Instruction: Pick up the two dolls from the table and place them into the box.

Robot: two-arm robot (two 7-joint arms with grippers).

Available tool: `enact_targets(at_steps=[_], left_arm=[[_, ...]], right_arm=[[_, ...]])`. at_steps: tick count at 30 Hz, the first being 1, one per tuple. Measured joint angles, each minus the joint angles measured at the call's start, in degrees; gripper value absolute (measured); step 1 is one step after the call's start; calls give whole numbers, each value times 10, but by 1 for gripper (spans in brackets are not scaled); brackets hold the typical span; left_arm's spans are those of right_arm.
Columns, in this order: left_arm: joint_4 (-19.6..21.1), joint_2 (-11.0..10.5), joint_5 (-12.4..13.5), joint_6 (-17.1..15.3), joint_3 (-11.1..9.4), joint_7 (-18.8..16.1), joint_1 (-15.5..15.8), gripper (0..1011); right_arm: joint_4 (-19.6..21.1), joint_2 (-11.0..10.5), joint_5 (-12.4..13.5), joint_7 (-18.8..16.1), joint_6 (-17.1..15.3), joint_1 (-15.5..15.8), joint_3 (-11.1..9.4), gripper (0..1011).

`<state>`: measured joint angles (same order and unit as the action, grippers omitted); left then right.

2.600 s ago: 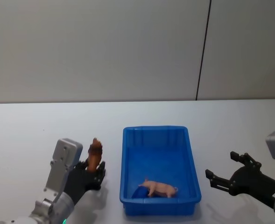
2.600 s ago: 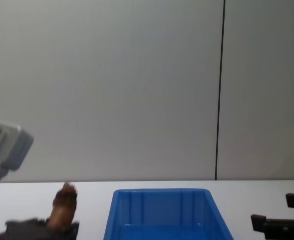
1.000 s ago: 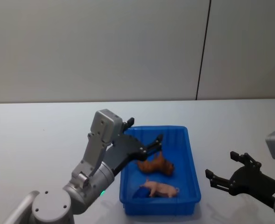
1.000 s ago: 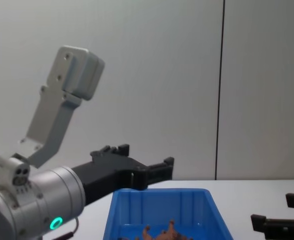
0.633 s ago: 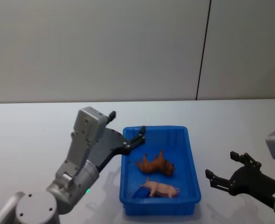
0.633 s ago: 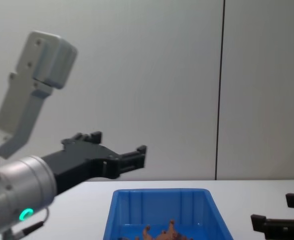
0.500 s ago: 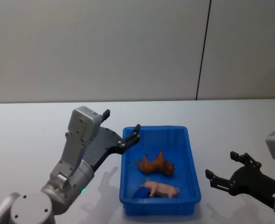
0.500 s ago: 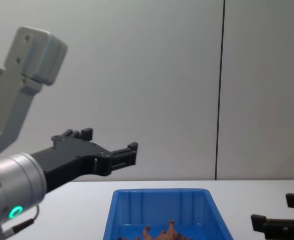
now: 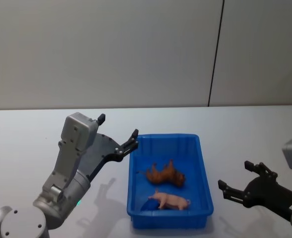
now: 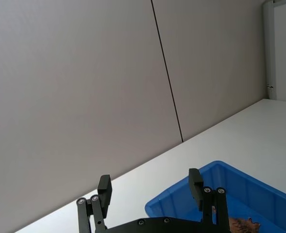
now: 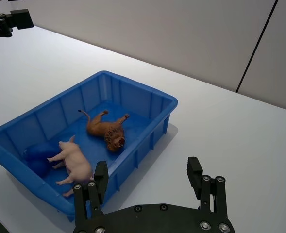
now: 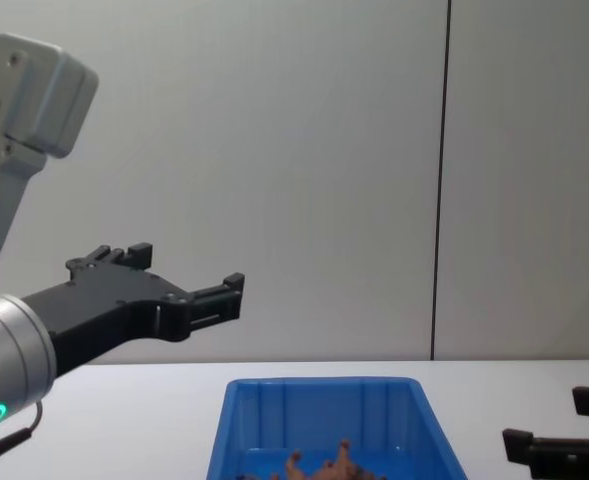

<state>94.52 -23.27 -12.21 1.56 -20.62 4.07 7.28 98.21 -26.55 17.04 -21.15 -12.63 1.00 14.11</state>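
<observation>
The white table (image 9: 27,129) fills the lower half of the head view, with a grey panelled wall (image 9: 101,49) behind it. The blue box (image 9: 204,198) sits at lower centre of that frame. The right wrist view looks into it from the side and shows three things on its floor: a brown lion doll (image 11: 105,133) lying on its side near the middle, a pink pig doll (image 11: 75,164) beside it toward the near end, and a dark blue lump (image 11: 37,152) against the pig that cannot be made out clearly. In the head view the lion (image 9: 165,174) lies above the pig (image 9: 171,200) in the frame, and the blue lump (image 9: 146,204) is nearly lost against the box floor. The chest view shows just the lion's feet (image 12: 318,464) inside the box, at the bottom edge of the frame.

The left gripper (image 9: 116,135) hangs above the table just left of the box's upper left corner, fingers spread wide and holding nothing; the left wrist view shows both fingertips (image 10: 195,179) apart with the box corner beyond. The right gripper (image 9: 237,182) rests at lower right, just clear of the box, fingers spread and empty.
</observation>
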Motion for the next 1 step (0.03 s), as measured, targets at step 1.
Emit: enact_targets(at_steps=[1], left_arm=[[1, -1, 0, 0, 0, -1, 0, 1001]], right_arm=[[0, 0, 0, 0, 0, 0, 0, 1001]])
